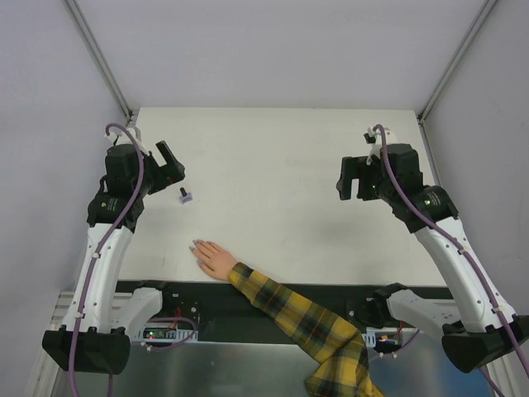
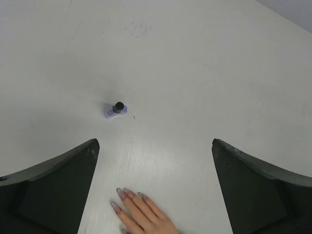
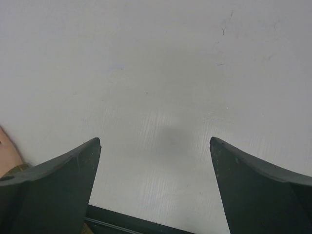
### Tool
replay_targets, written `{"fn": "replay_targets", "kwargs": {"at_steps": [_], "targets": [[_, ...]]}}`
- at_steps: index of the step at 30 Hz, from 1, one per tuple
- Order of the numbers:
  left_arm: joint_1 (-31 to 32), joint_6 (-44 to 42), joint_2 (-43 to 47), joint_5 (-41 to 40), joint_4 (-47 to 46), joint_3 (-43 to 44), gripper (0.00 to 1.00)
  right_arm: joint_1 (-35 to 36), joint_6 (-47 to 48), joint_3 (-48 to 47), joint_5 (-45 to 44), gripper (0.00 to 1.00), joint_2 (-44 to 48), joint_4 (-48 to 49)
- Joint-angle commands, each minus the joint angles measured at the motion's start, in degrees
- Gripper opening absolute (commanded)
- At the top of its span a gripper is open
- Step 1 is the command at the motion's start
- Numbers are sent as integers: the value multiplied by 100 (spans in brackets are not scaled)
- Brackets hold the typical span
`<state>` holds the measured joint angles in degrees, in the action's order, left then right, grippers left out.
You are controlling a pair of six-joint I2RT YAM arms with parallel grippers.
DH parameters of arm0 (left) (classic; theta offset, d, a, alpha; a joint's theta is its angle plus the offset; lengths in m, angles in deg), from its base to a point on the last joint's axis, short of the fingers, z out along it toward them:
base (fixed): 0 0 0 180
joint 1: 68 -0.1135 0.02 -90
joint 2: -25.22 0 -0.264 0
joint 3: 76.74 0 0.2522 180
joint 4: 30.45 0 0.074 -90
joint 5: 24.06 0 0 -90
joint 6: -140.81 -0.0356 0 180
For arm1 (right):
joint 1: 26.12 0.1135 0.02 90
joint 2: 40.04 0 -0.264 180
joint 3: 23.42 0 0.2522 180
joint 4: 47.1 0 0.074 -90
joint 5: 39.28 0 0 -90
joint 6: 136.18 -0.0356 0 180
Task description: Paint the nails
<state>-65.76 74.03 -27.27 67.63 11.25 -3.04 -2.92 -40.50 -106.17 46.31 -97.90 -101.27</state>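
Observation:
A peach mannequin hand (image 1: 213,259) with a yellow-and-black plaid sleeve (image 1: 307,322) lies flat near the table's front edge, fingers pointing left and back. Its pale lilac-grey nails (image 1: 197,246) show more plainly in the left wrist view (image 2: 122,194). A small purple polish bottle with a black cap (image 1: 185,196) stands upright behind the hand; it also shows in the left wrist view (image 2: 117,109). My left gripper (image 1: 170,164) is open and empty, raised just left of and behind the bottle. My right gripper (image 1: 357,179) is open and empty, raised over the right side of the table.
The white table (image 1: 281,157) is enclosed by grey walls at the back and sides. A black strip with the arm bases and cables (image 1: 169,329) runs along the front edge. The sleeve drapes over that strip at the bottom centre.

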Motion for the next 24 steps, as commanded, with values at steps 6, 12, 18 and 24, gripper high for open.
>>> {"fn": "replay_targets", "kwargs": {"at_steps": [6,12,18,24], "targets": [[4,218,-815,-907,299,-53,99,141,197,-282,115,97,-32,-73],[4,52,-1606,-1048,343,202,96,141,224,-141,291,97,-14,-47],[4,-397,-2747,-1329,334,641,81,158,171,-80,607,97,56,-3],[57,-573,-3503,-1312,291,940,63,176,206,-27,642,97,196,33]]}}
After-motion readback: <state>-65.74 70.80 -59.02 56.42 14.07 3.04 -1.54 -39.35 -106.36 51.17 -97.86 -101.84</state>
